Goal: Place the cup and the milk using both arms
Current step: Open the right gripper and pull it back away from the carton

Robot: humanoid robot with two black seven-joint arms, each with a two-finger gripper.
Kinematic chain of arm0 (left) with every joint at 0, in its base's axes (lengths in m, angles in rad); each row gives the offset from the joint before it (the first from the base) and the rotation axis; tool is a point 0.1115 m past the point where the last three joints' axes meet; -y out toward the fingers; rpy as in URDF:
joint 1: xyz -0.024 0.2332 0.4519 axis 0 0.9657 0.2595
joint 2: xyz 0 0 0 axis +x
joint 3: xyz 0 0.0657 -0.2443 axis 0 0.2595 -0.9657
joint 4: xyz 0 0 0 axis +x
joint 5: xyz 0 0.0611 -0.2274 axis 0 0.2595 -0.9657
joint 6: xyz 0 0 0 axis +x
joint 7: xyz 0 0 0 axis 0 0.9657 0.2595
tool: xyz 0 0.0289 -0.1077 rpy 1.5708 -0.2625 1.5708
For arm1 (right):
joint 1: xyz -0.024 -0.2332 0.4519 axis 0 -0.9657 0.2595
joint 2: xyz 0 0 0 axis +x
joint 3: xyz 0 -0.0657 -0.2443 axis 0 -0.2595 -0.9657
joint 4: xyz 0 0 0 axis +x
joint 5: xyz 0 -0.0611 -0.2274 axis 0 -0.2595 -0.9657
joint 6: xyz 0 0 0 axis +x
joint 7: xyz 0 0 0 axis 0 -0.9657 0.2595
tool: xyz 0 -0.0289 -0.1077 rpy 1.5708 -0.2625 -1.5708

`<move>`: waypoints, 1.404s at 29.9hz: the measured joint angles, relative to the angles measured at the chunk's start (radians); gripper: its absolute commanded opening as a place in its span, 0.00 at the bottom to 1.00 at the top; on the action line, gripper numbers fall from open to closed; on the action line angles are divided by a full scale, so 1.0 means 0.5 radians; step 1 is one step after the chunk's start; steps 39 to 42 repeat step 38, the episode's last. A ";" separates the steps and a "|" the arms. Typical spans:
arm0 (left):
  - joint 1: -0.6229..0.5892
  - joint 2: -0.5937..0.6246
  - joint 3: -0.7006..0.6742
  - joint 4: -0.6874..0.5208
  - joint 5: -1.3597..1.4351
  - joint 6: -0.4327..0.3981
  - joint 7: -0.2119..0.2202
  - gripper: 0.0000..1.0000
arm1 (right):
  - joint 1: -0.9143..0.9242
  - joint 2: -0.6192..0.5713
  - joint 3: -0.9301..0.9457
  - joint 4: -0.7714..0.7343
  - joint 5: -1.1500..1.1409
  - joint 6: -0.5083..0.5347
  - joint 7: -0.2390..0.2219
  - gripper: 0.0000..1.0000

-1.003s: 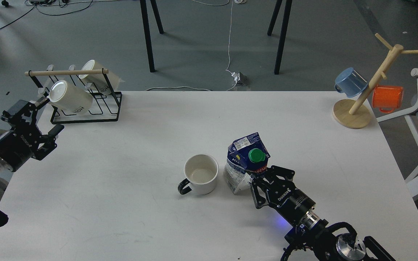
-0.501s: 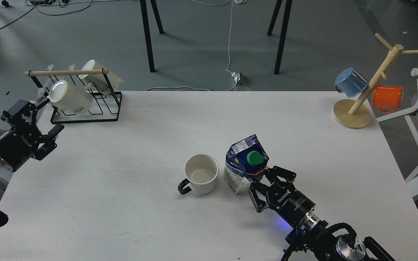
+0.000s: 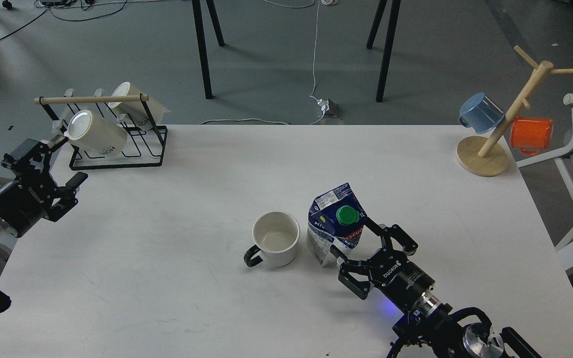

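Milk carton (image 3: 336, 223) stands upright between the right gripper's (image 3: 352, 245) wide-spread jaws, which grip nothing; the white mug (image 3: 275, 239) sits just beyond the carton. The left gripper (image 3: 60, 161), parted and empty, hangs well apart.

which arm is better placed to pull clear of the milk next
Right. Its gripper sits open right beside the milk, fingers spread on either side of the carton, which stands on the table next to the cup. The left gripper is far off by the mug rack.
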State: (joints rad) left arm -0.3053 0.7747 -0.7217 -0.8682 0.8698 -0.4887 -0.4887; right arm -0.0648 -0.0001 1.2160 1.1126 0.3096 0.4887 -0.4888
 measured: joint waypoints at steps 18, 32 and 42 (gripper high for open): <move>0.000 -0.001 -0.003 0.000 0.000 0.000 0.000 0.98 | -0.572 -0.373 0.504 0.586 0.019 0.000 0.000 0.98; 0.000 0.023 -0.037 -0.105 -0.006 0.000 0.000 0.98 | 0.337 -0.743 0.919 0.000 0.056 0.000 0.000 0.98; -0.008 -0.001 -0.088 -0.162 -0.007 0.000 0.000 0.98 | 0.403 -0.727 0.884 -0.043 0.056 0.000 0.000 0.98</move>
